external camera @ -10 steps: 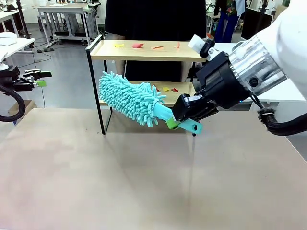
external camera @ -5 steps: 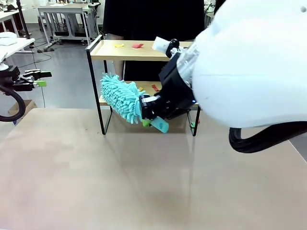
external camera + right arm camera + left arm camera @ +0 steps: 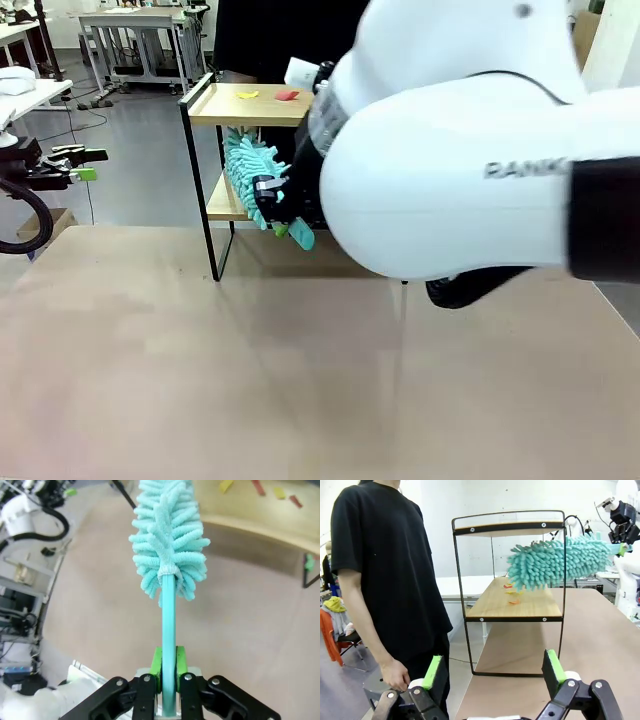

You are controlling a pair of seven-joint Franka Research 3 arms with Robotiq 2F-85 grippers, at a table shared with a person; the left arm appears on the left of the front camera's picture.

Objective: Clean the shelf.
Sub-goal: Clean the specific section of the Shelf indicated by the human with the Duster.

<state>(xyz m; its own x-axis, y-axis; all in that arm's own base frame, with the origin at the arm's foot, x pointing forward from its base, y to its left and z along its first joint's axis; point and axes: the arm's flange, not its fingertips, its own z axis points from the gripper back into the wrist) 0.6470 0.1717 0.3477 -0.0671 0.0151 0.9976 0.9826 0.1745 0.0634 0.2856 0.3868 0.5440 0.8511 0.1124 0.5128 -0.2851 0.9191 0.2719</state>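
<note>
The shelf stands far across the table, with paper scraps lying on both its boards. The right gripper is clamped on a teal duster by the handle, and the duster's head reaches between the boards at the shelf's left end. The left gripper, fingers apart, hangs well left of the shelf.

This is a robotics lab or workroom, not a home. In the front view, at ten to eleven o'clock, grey metal-framed white workbenches stand on a bare grey floor, with loose black cables trailing across it. At three o'clock a bulky white robot arm with grey lettering hangs over a wide pale brown table top. In the left wrist view, a plain white wall shows at twelve o'clock.
</note>
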